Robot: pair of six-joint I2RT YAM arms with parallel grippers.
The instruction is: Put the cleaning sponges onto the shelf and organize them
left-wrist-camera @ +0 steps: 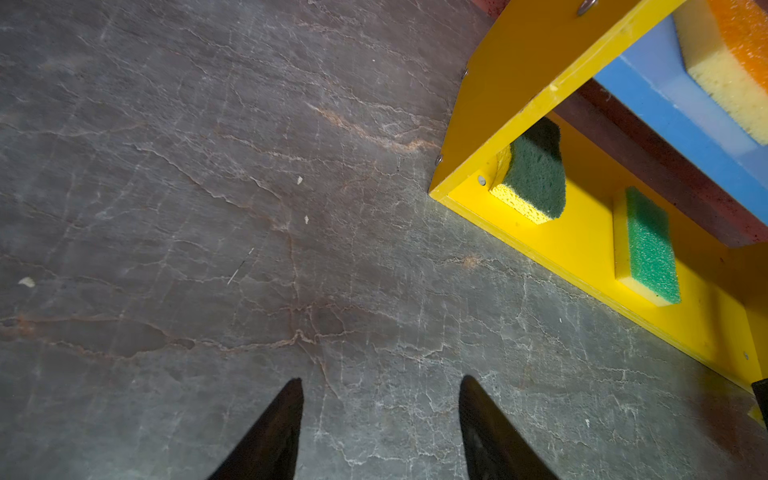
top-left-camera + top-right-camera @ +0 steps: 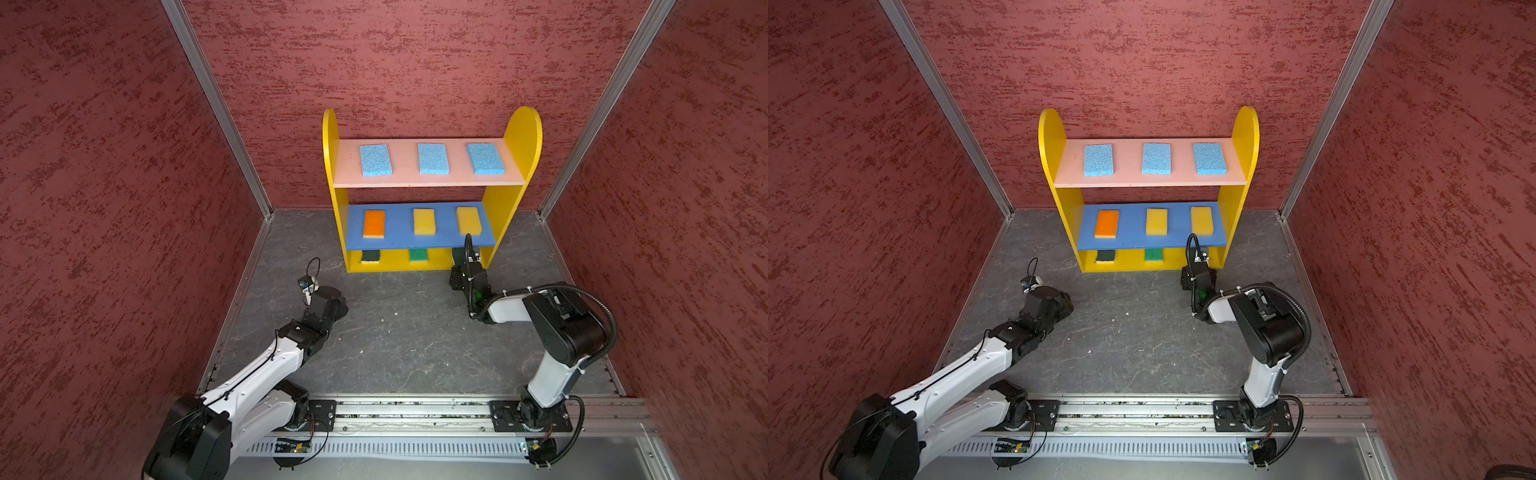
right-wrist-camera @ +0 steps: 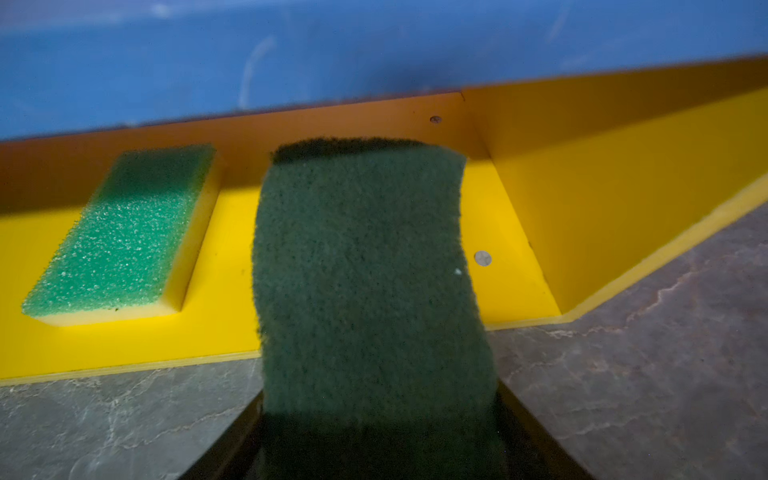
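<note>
The shelf (image 2: pixel 519 137) stands at the back wall. Three light blue sponges (image 2: pixel 433 158) lie on its pink board. An orange-topped sponge (image 2: pixel 374 223) and two yellow ones (image 2: pixel 424 221) lie on the blue board. On the yellow bottom sit a dark green wavy sponge (image 1: pixel 536 174) and a bright green one (image 3: pixel 124 232). My right gripper (image 3: pixel 380 392) is shut on another dark green sponge (image 3: pixel 365 266), whose far end reaches over the right end of the bottom level beside the bright green one. My left gripper (image 1: pixel 382 379) hangs open and empty over the floor, left of the shelf.
Red textured walls close in the back and both sides. The dark stone-look floor (image 2: pixel 399 332) spreads in front of the shelf. A metal rail (image 2: pixel 415 409) carrying both arm bases runs along the front edge. The right side panel (image 3: pixel 602 208) stands close beside the held sponge.
</note>
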